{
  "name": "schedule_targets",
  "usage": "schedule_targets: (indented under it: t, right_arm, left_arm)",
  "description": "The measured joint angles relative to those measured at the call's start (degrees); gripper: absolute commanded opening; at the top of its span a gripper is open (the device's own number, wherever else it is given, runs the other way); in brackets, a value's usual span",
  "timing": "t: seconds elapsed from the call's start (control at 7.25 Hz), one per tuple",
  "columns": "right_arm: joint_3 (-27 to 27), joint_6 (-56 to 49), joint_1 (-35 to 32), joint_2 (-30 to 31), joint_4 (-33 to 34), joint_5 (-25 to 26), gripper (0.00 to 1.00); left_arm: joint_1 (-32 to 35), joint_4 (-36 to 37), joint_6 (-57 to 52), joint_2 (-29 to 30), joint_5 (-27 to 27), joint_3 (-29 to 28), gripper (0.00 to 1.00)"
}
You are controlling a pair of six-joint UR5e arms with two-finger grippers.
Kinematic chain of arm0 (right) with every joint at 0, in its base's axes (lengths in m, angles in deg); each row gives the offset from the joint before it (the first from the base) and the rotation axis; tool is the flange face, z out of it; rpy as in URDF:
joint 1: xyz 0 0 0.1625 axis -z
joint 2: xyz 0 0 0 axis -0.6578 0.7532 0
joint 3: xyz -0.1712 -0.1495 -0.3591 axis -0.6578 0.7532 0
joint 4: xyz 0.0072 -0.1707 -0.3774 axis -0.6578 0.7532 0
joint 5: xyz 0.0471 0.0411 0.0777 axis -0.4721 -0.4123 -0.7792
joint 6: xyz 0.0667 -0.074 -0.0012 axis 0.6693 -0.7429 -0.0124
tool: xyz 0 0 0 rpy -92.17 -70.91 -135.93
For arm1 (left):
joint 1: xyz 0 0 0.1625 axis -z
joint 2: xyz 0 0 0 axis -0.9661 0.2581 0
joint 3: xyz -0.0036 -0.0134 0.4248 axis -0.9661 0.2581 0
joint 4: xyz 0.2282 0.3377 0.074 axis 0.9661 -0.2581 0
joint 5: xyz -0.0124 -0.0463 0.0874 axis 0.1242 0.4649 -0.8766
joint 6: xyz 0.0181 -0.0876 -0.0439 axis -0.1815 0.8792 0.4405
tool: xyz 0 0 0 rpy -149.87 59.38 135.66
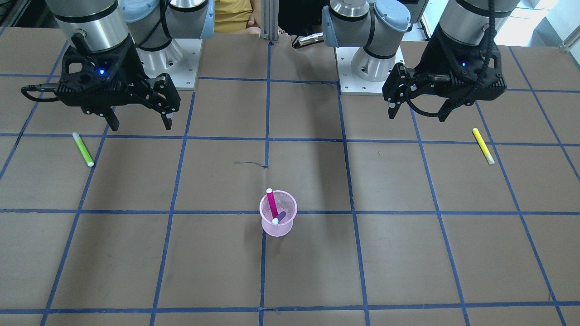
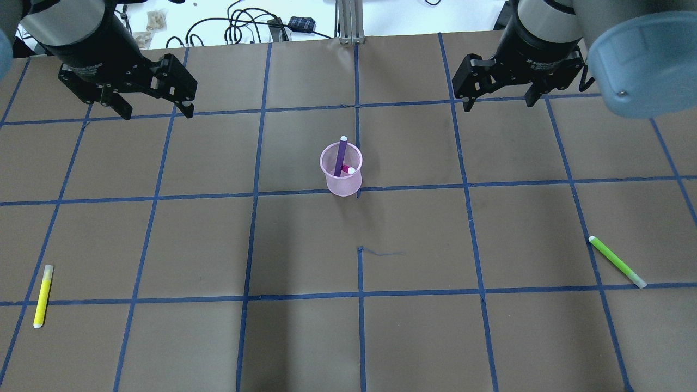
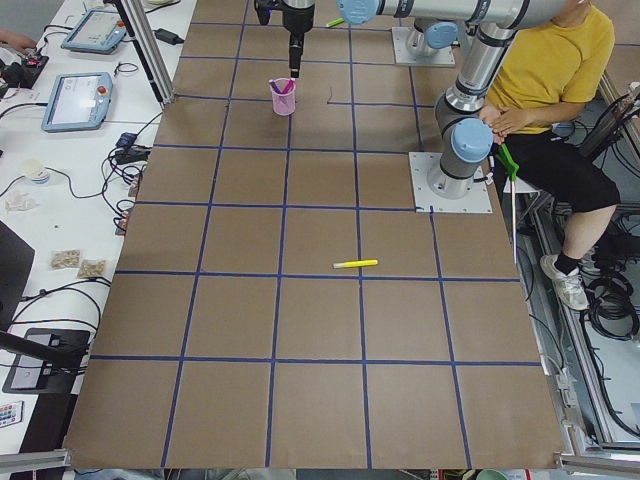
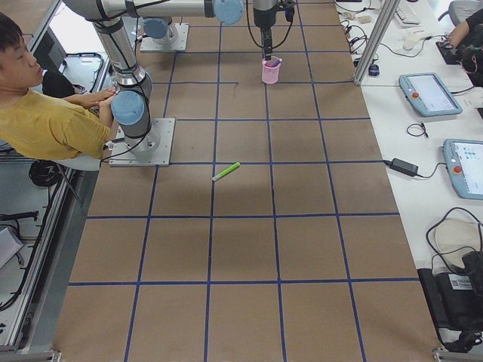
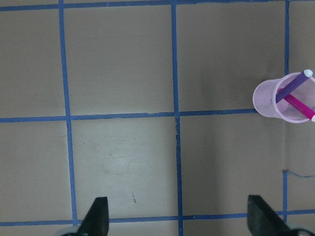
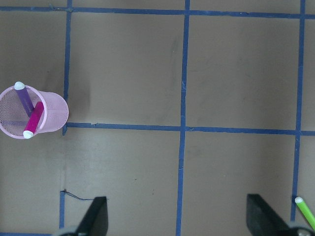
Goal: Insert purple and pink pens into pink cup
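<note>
Cup [image 2: 342,188] is upright near the middle of the table [image 2: 218,245], on a blue grid line. Both task pens are inside it. The purple pen [image 2: 341,157] leans with its white cap above the rim, and the pink pen [image 2: 347,169] is crossed against it, its cap also at the rim; both long axes are steep, not flat. The cup is seen at the right edge of the left wrist view and at the left edge of the right wrist view, so it lies between the two tools and inward of each. Left gripper [image 2: 158,111] is spread wide and empty, held above the table; right gripper [image 2: 498,103] likewise, and judged slightly the nearer to the cup. Neither is over the cup. Yellow pen [image 2: 42,296] and green pen [image 2: 617,262] lie flat, well apart, toward opposite ends. Insertion is judged complete; no further grasp appears called for.
</note>
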Motion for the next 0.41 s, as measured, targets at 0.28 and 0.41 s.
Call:
schedule_targets:
  t: [0.28,0.41]
  right_arm:
    - [-0.04,-0.08,0.08,-0.03,-0.28,0.01,1.0]
    - [-0.02,-0.11,0.12,-0.04,-0.25,0.01,1.0]
  left_arm:
    - [-0.02,0.0,-0.07,0.0,-0.03,-0.02,1.0]
    - [-0.02,0.0,-0.08,0.0,-0.02,-0.04,1.0]
